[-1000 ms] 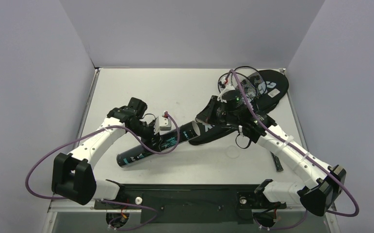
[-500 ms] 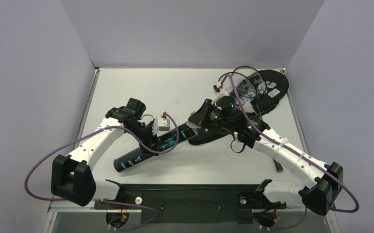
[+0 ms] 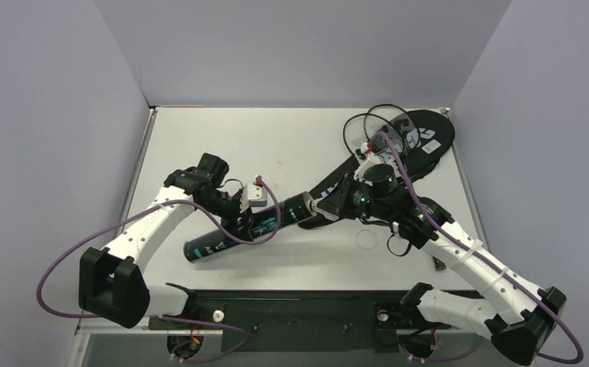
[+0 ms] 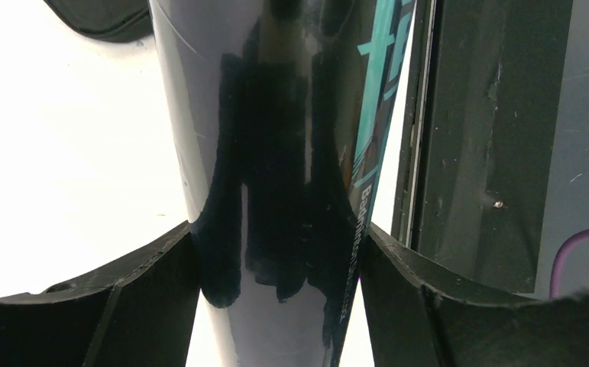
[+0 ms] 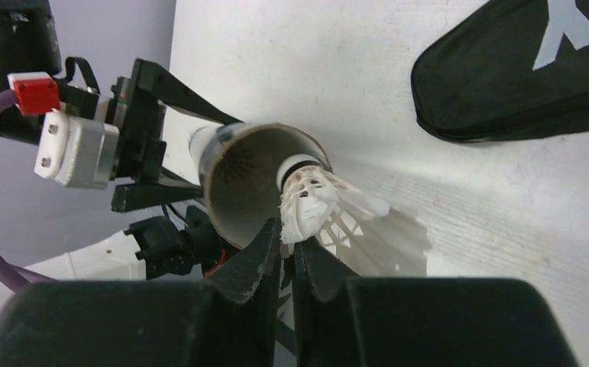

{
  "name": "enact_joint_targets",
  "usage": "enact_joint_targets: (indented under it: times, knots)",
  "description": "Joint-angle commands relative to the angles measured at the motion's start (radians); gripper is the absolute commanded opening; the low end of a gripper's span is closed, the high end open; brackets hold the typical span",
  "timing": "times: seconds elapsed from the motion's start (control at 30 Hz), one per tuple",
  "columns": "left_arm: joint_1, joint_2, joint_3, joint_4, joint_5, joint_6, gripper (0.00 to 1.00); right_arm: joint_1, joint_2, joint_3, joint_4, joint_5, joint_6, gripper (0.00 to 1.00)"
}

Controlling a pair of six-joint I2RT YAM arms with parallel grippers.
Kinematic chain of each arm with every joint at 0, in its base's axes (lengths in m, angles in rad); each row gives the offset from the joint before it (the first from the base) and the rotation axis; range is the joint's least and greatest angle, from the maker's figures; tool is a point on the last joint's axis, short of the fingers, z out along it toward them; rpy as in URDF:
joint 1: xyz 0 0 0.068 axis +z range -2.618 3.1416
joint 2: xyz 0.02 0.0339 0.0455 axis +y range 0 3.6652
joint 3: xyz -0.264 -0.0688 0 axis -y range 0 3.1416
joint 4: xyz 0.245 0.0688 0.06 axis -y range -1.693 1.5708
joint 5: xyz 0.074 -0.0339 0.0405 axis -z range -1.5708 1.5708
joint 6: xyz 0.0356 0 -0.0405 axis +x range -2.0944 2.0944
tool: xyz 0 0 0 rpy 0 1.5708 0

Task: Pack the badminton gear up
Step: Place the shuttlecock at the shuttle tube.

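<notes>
The tube (image 3: 230, 235), black with teal print, lies aslant on the tabletop (image 3: 199, 145) in front of the left arm, with its open mouth turned toward the right arm. It is grasped across its middle by the left claw (image 4: 279, 252), whose jaws are pressed against both sides of the barrel. At the mouth a white shuttlecock (image 5: 318, 202) is presented cork end first, right at the rim. It is pinched by its feathers in the clenched right claw (image 5: 287, 229).

The step in hand is judged to be the loading of the shuttlecock into the tube; the rackets are not yet packed. For the next move, the cork would need to be lined up with the bore and pushed straight in while the tube is steadied. The feathers should be let go only once the shuttlecock is seated.

The bag (image 3: 428, 138), lettered in white, is spread toward the far right corner, its narrow end close beside the tube's mouth. The heads of the two rackets (image 3: 383, 126) are laid on its wide end. That narrow end may crowd the right claw's approach.
</notes>
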Motion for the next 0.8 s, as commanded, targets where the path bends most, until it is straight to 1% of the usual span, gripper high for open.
enact_joint_targets:
  times: [0.0,0.13,0.2,0.3,0.33,0.53,0.77]
  knots:
    - [0.007,-0.036,0.062,0.0,0.067,0.085,0.14,-0.026,-0.077,0.014,-0.167,-0.047,-0.086,0.07]
    - [0.009,-0.032,0.072,-0.017,0.047,0.115,0.14,-0.06,-0.115,-0.013,-0.21,-0.069,-0.108,0.09]
    - [0.009,-0.032,0.076,-0.047,0.067,0.152,0.14,-0.068,-0.116,-0.023,-0.208,-0.083,-0.102,0.09]
    - [0.009,-0.031,0.08,-0.122,0.099,0.28,0.13,-0.062,-0.115,-0.021,-0.198,-0.094,-0.099,0.09]
    - [0.009,-0.03,0.08,-0.138,0.099,0.292,0.12,-0.059,-0.116,-0.016,-0.195,-0.1,-0.1,0.09]
    - [0.009,-0.019,0.096,-0.13,0.068,0.297,0.12,-0.017,-0.118,0.016,-0.202,-0.118,-0.114,0.09]
    - [-0.008,-0.006,0.092,-0.054,0.025,0.217,0.12,0.057,-0.096,0.08,-0.235,-0.062,-0.129,0.09]
